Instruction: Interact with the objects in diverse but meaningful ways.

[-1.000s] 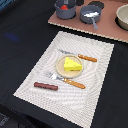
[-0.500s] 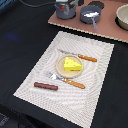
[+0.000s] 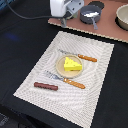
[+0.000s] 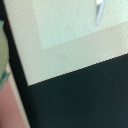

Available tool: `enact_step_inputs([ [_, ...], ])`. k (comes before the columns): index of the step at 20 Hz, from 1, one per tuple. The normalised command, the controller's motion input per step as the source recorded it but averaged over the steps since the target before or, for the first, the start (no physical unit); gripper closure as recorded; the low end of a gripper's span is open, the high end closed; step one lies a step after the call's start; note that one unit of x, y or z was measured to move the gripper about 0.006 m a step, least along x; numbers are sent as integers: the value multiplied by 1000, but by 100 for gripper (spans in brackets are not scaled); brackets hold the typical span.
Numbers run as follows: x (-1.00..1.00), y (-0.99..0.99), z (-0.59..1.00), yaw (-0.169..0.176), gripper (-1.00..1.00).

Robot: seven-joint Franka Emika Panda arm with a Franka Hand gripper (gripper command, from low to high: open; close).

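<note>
A yellow cheese wedge (image 3: 71, 64) lies on a round tan plate at the middle of the pale placemat (image 3: 95, 100). A brown sausage (image 3: 45, 86) lies on the mat toward its near corner at the exterior view's left. A grey saucepan (image 3: 90, 14) stands on the brown board beyond the mat, with a white-and-blue piece (image 3: 90, 15) inside. My gripper (image 3: 63, 22) hangs over the board's edge, just to the exterior view's left of the saucepan. Its fingers are too small and blurred to read. The tomato is out of view. The wrist view shows no fingers.
An orange-handled knife (image 3: 86, 58) and fork (image 3: 73, 82) flank the plate (image 3: 59, 68). A tan bowl (image 3: 123, 16) stands on the brown board (image 3: 107, 31) at the exterior view's right. The wrist view shows the mat's corner (image 4: 60, 45), a metal utensil tip (image 4: 100, 11) and black tabletop (image 4: 85, 100).
</note>
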Motion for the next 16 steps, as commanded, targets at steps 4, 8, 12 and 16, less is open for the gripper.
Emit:
enact_step_inputs([
  [4, 233, -1000, 0, 0, -100],
  [8, 229, -1000, 0, 0, -100],
  [12, 236, -945, 0, 35, -100],
  [16, 256, -821, 0, 94, -100],
])
